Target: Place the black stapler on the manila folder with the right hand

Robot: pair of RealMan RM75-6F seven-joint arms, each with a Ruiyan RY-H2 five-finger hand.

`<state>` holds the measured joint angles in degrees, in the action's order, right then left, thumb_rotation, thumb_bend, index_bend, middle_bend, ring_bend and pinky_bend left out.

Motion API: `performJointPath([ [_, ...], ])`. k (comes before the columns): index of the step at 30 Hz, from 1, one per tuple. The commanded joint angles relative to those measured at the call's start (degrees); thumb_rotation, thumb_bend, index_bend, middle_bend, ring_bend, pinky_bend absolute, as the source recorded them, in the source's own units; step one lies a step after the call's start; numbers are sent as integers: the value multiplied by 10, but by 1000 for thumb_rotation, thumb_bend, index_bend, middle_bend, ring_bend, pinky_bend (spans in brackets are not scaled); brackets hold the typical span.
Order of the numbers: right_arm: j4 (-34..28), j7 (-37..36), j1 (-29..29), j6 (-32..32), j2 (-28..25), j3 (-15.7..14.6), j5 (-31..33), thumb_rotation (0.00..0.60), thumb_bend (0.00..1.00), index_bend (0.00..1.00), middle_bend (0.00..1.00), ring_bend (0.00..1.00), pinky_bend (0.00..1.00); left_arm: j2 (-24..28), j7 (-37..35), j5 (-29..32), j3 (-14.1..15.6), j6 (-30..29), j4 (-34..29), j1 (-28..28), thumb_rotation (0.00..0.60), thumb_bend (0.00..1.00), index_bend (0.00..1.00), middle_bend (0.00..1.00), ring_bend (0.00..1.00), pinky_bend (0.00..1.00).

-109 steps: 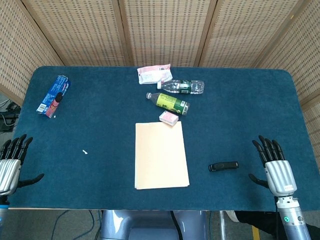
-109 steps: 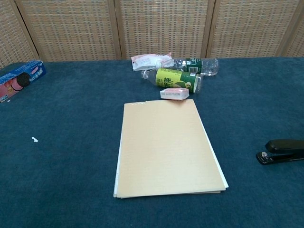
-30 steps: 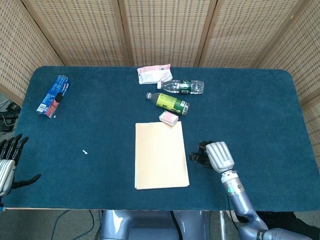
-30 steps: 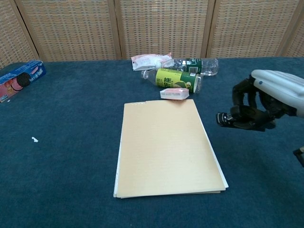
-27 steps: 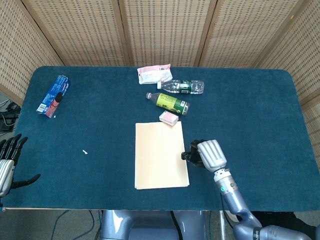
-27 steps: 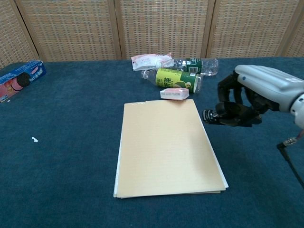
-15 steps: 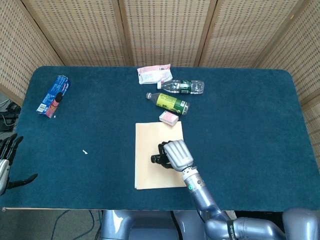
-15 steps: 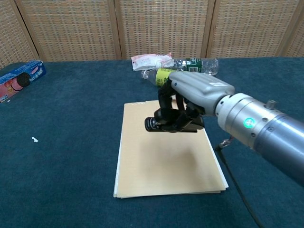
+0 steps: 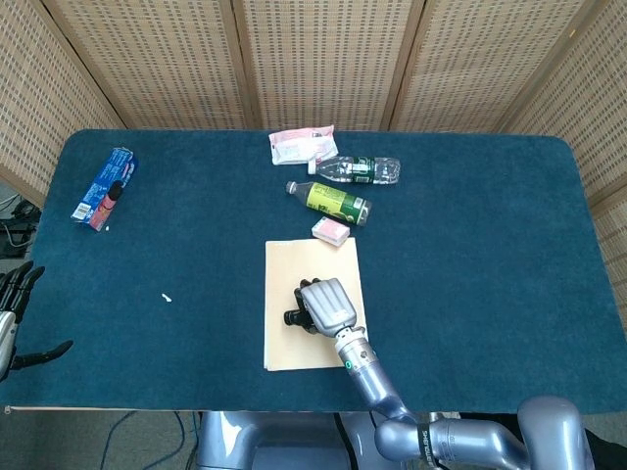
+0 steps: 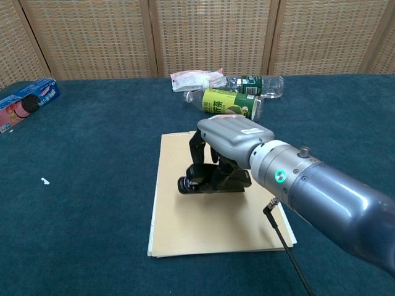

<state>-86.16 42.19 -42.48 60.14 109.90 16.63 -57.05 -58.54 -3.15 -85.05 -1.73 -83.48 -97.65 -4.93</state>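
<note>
My right hand grips the black stapler just above the middle of the manila folder. The stapler lies level, its front end pointing left, and the hand's fingers wrap over its top. Whether it touches the folder I cannot tell. The folder lies flat on the blue table, its long side running away from me. My left hand is at the table's front left edge, fingers apart and holding nothing.
Behind the folder lie a small pink box, a green-labelled bottle, a clear bottle and a pink-white packet. A blue cookie pack lies far left. A white scrap sits left of the folder.
My right hand picked the stapler up from the table's right side and carried it left over the folder. In the last half second it moved further left and lower.
</note>
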Motion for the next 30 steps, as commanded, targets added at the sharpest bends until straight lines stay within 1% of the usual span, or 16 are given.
performJointPath([
  [1,-32,43,-11,9,-7,-3,38,600,202,409,280,239,469,0,2,-2,1,-2,-1,1,600,0,0,0,0,0],
  [2,-43,47,-12,16,-8,-2,41,600,184,371,234,193,442,0,2,-2,1,-2,-2,1,600,0,0,0,0,0],
  [4,-54,48,-13,22,-11,-1,43,600,163,333,192,152,434,0,3,-2,1,-3,-2,2,600,0,0,0,0,0],
  [7,-72,50,-15,36,-18,-1,34,600,154,307,159,117,434,-1,4,-1,1,-3,-2,2,600,0,0,0,0,0],
  [9,-84,52,-14,48,-26,-1,26,600,154,301,156,114,434,-1,3,0,0,-3,-1,2,600,0,0,0,0,0],
  [11,-100,52,-7,68,-46,-3,13,600,153,299,148,102,432,-1,2,2,-1,-4,0,3,600,0,0,0,0,0],
  [14,-130,48,10,86,-88,-15,0,600,153,285,127,72,405,-3,4,3,-1,-3,1,2,600,0,0,0,0,0],
  [17,-166,31,41,111,-146,-41,-33,600,154,265,88,25,347,-5,12,5,0,1,1,1,600,0,0,0,0,0],
  [18,-176,18,56,121,-173,-57,-54,600,154,258,76,14,332,-7,17,5,0,2,1,0,600,0,0,0,0,0],
  [21,-186,-25,89,139,-223,-89,-100,600,153,210,20,0,267,-11,28,6,0,4,-1,-1,600,0,0,0,0,0],
  [24,-178,-93,127,155,-277,-126,-144,600,154,157,0,0,198,-18,43,7,1,7,-1,-3,600,0,0,0,0,0],
  [26,-166,-135,145,166,-298,-141,-169,600,153,120,0,0,151,-22,50,7,0,6,-1,-3,600,0,0,0,0,0],
  [28,-147,-179,166,182,-315,-154,-193,600,153,82,0,0,130,-26,57,4,1,3,-1,-3,600,0,0,0,0,0],
  [30,-133,-207,181,194,-325,-163,-208,600,153,44,0,0,93,-28,60,3,1,2,0,-3,600,0,0,0,0,0],
])
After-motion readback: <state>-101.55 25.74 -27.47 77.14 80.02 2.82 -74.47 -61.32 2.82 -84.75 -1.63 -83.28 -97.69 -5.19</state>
